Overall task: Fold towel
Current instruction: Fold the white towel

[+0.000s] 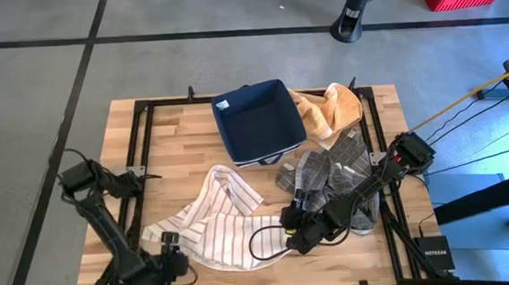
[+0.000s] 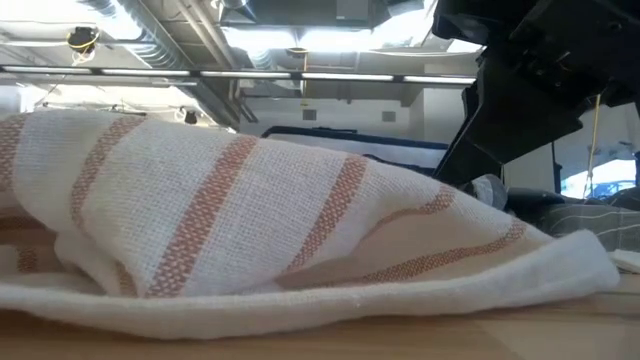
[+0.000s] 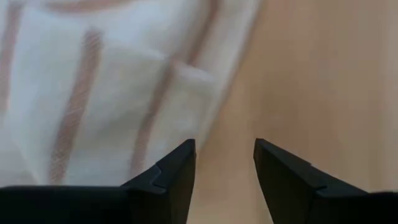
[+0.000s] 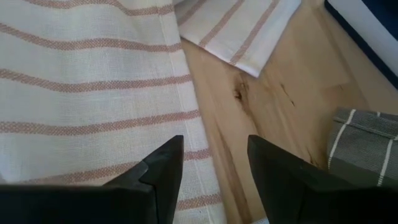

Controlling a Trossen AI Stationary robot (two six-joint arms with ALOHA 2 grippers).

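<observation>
The white towel point(image 1: 220, 221) with tan stripes lies rumpled on the wooden table, left of centre, and fills the low view point(image 2: 250, 220). My left gripper point(image 1: 171, 256) is at its near left end. In its wrist view the open fingers point(image 3: 224, 155) straddle the towel's edge point(image 3: 205, 93), one over cloth and one over bare wood. My right gripper point(image 1: 297, 234) is at the towel's right side, open point(image 4: 214, 155), over the hemmed edge point(image 4: 180, 81) where cloth meets wood.
A navy bin point(image 1: 257, 120) stands at the table's far middle with an orange towel point(image 1: 329, 110) beside it. Grey checked towels point(image 1: 333, 173) lie under my right arm, one close to the right fingers point(image 4: 364, 146). A black cable point(image 1: 266, 240) loops over the striped towel.
</observation>
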